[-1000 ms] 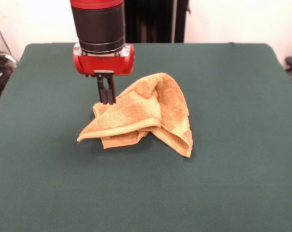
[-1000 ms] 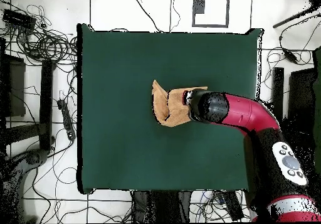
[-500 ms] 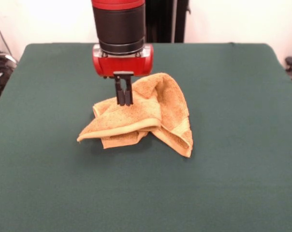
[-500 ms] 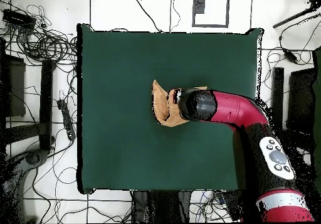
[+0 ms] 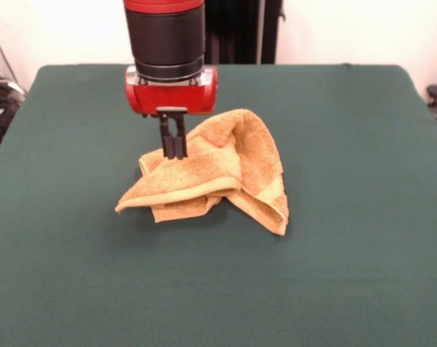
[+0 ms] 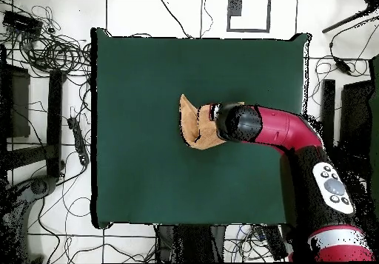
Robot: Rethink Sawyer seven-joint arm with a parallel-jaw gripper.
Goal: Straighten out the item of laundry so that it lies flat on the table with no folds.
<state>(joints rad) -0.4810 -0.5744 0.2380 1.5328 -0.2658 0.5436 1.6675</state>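
My claw (image 5: 175,153), fingers pinched together and holding nothing, hangs over the back edge of the towel (image 5: 218,173), a soft, light, floppy heap on the desk (image 5: 349,275), best gripped by a corner.

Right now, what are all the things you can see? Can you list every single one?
towel: one, mustard-yellow, crumpled and folded over itself near the middle of the table, with a paler border band along its front edge.
table: one, covered in dark green cloth, filling most of the front view.
cables: many, black, tangled on the white floor around the table in the overhead view.
arm: one, red and black, reaching over the table to the towel.
gripper: one, black fingers close together under a red wrist block, its tips at the towel's back left part in the front view; contact is unclear.
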